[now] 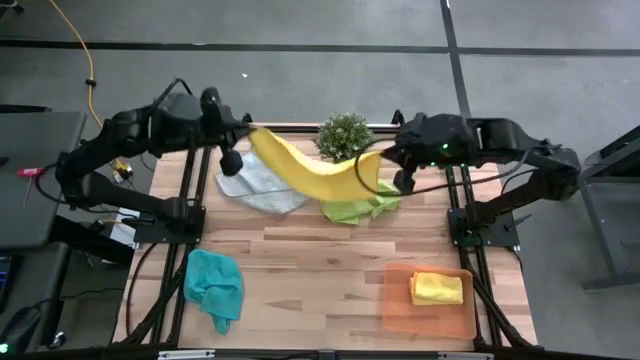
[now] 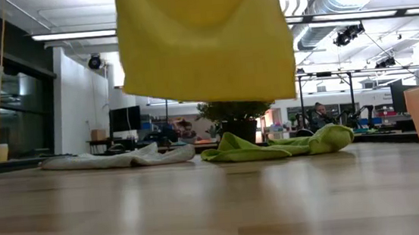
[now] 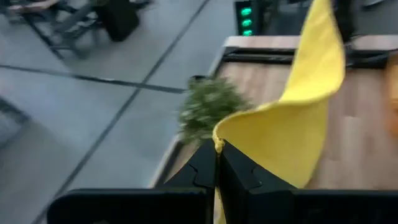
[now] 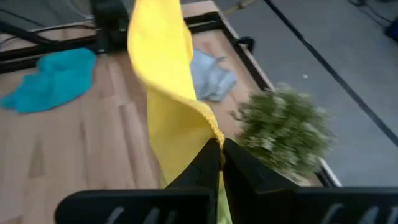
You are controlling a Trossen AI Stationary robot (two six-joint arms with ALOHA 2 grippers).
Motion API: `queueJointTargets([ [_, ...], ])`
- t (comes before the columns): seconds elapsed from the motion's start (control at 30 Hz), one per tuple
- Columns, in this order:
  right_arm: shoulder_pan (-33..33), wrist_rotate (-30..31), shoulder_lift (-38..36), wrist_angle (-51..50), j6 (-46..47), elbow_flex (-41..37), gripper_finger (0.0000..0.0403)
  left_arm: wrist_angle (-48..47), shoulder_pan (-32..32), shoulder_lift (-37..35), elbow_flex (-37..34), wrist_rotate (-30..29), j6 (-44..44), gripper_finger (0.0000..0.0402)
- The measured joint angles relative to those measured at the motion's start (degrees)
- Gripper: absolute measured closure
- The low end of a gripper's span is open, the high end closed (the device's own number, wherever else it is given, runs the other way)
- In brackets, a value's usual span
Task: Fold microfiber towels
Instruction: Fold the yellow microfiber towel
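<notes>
Both sets of jaws are pinched tight on opposite corners of one yellow microfiber towel, so it hangs stretched in the air between them. The left gripper grips the corner toward the left rear of the surface, the right gripper the corner toward the right rear, and the cloth sags in a shallow arc between the two. From table height its lower edge floats clear of the wood, touching nothing.

Beneath and behind it, the lime green towel lies crumpled just in front of the potted plant, and the light grey towel lies rumpled flat near the left arm. The teal towel sits bunched up at the front left, well apart from the others.

At the front right, the orange tray holds a second yellow towel that looks neatly folded.

By my reckoning, that makes one towel done and stowed, one lifted and spread but not yet creased, and three still untouched heaps. Most of the job looks to be ahead.
</notes>
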Motion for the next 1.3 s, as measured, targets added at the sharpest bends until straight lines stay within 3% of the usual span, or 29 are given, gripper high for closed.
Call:
queueJointTargets([
  [0.2,4.1,0.0,0.2,-4.3,4.2,-1.6,0.0403,-12.3,-1.6,-0.3,0.1,2.6,-5.4,0.0401],
  [0.3,7.4,0.0,0.6,-4.1,8.0,-6.0,0.0403,-18.2,-6.8,-0.5,-2.7,2.3,-12.6,0.0401],
  [0.4,11.3,-0.2,0.6,-0.6,13.3,-12.8,0.0403,-17.4,-14.0,-2.1,-9.8,1.8,-21.4,0.0401],
  [0.57,18.1,-3.3,0.6,9.0,24.2,-25.4,0.0403,-10.6,-27.5,-4.8,-26.3,3.2,-39.0,0.0401],
  [0.73,24.5,-6.5,0.6,26.3,35.5,-38.1,0.0403,11.3,-41.8,-4.5,-43.0,5.8,-56.9,0.0401],
  [0.87,28.2,-8.2,0.6,41.3,43.5,-46.4,0.0403,29.3,-49.8,-1.1,-52.4,5.1,-68.6,0.0401],
  [1.1,30.0,-12.7,0.6,43.5,49.6,-50.3,0.0403,36.3,-56.1,3.0,-55.4,5.0,-81.2,0.0401],
  [1.2,28.6,-17.0,0.6,42.7,47.9,-49.5,0.0403,36.7,-56.2,1.3,-55.4,4.3,-83.1,0.0401],
  [1.3,25.6,-18.3,0.6,40.0,45.9,-48.9,0.0403,34.5,-54.9,-1.9,-55.3,0.0,-83.3,0.0401],
])
